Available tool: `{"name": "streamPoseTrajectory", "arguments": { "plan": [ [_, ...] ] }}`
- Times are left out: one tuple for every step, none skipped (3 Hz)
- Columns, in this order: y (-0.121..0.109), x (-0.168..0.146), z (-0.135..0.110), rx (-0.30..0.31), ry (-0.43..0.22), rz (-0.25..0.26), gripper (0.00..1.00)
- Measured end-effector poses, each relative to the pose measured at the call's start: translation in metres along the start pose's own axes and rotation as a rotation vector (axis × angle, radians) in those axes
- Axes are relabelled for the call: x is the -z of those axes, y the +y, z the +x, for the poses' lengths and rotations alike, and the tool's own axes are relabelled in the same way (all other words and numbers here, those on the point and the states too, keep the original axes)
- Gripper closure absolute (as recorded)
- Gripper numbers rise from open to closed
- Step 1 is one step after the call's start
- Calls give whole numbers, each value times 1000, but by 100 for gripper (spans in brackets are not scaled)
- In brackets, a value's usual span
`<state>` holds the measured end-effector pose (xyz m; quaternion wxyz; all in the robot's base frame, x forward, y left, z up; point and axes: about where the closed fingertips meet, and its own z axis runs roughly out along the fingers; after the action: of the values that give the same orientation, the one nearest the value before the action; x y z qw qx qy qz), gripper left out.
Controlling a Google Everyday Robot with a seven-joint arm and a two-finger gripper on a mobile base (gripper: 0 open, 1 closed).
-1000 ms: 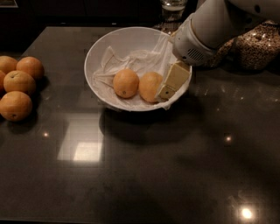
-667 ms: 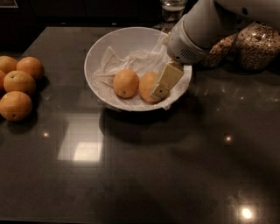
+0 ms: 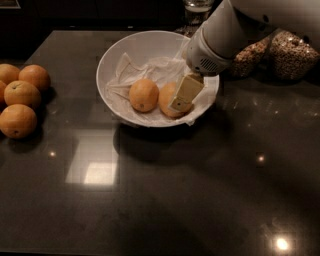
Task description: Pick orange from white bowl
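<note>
The white bowl stands at the back middle of the dark counter, lined with a white cloth. Two fruits lie in it. The orange, paler and slightly oval, is the right one. A rounder, deeper-orange fruit with a dark dot lies just to its left. My gripper reaches down into the bowl from the upper right. Its pale yellow tip lies against the right front of the orange and covers part of it.
Several darker oranges sit in a cluster at the left edge of the counter. A glass stands behind the bowl. Two jars of grain stand at the back right, partly behind my arm.
My gripper has moved a little to the left, from the bowl's right rim onto the right side of the pale orange. The fruits and bowl have not moved.
</note>
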<state>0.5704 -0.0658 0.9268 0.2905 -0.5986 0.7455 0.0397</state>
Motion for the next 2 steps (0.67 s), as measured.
{"name": "streamPoseTrajectory", "arguments": {
  "plan": [
    [-1,-10,3,-14,8,-16,23],
    [0,-14,4,-16,11,-26,27]
  ]
}}
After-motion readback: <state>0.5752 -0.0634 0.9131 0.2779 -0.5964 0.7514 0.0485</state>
